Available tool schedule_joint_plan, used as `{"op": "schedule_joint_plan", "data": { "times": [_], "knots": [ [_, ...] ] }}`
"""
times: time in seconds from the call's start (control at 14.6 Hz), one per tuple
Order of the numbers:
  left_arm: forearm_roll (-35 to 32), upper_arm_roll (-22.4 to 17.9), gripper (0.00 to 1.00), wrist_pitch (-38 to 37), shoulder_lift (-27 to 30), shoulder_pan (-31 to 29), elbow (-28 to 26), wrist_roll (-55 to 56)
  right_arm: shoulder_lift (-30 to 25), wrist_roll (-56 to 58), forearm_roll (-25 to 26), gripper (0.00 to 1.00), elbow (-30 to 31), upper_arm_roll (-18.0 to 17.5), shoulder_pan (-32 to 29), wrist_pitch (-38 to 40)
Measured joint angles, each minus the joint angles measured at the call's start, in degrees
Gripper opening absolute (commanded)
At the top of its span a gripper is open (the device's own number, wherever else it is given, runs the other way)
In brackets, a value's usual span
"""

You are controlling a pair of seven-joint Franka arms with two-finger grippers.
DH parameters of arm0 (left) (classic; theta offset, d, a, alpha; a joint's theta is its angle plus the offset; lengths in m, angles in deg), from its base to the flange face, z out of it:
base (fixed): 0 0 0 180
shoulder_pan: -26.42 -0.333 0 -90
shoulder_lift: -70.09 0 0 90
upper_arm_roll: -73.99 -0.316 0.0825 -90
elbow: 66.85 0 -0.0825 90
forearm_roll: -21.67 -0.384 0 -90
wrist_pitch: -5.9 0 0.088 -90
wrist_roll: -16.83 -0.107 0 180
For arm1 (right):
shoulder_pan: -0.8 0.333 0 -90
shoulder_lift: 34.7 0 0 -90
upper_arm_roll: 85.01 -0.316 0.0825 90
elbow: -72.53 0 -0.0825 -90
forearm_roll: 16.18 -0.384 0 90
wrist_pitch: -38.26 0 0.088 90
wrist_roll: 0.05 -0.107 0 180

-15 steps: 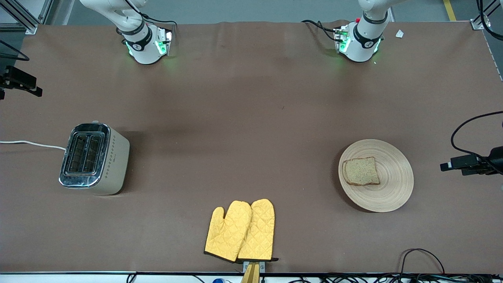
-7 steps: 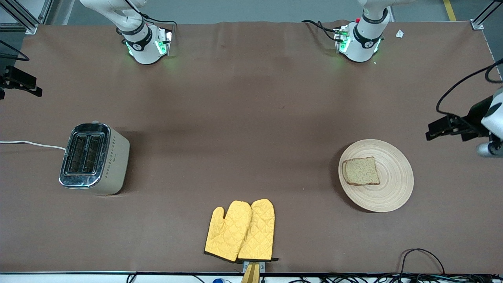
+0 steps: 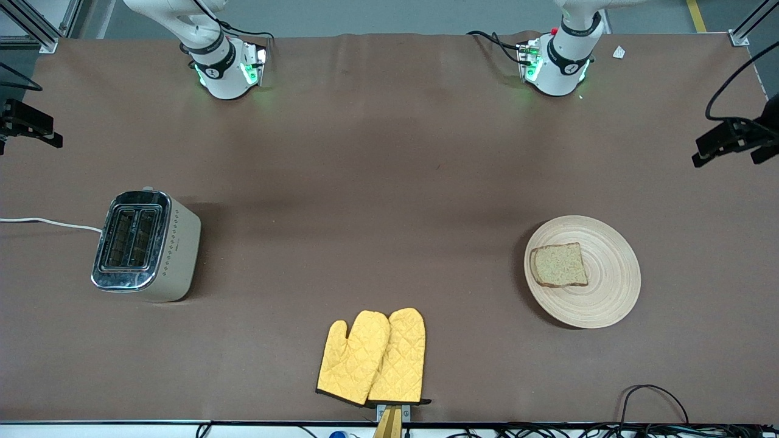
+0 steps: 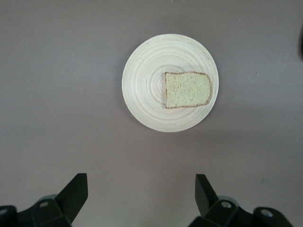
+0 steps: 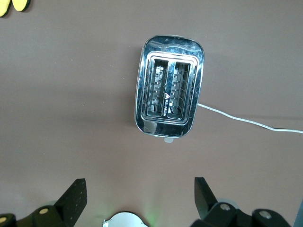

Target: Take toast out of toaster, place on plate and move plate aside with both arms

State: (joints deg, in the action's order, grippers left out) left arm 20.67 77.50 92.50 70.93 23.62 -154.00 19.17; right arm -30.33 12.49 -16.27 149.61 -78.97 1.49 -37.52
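Toast (image 3: 558,265) flat on the plate (image 3: 608,304), toward the left arm's end of the table; toaster (image 3: 145,246) slots empty at the right arm's end. Extraction and placing look done, plate apparently set aside too. Left gripper (image 4: 141,195) high over the plate, jaws spread, holding nothing. Right gripper (image 5: 140,197) high over the toaster, also spread and empty. Likely nothing left but parking the arms

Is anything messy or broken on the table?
Nothing stands out. The toast lies flat on the plate, off to one side of its middle. The toaster stands upright with both slots empty. The two oven mitts lie neatly side by side, overlapping. No crumbs or spills show.
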Motion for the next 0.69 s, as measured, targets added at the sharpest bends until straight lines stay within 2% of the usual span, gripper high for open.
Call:
{"op": "schedule_joint_plan", "data": {
  "times": [0.14, 0.69],
  "knots": [
    [0.00, 0.00, 1.00, -1.60, 1.73, 0.03, -1.72, 0.04, 0.00, -0.15, 0.08, 1.00, 0.00, 0.05, 0.00, -0.11],
    [0.00, 0.52, 1.00, -2.27, 1.96, 0.53, -1.83, 0.02, 0.00, -0.78, 0.03, 1.00, 0.19, 0.19, -0.05, -3.65]
  ]
}}
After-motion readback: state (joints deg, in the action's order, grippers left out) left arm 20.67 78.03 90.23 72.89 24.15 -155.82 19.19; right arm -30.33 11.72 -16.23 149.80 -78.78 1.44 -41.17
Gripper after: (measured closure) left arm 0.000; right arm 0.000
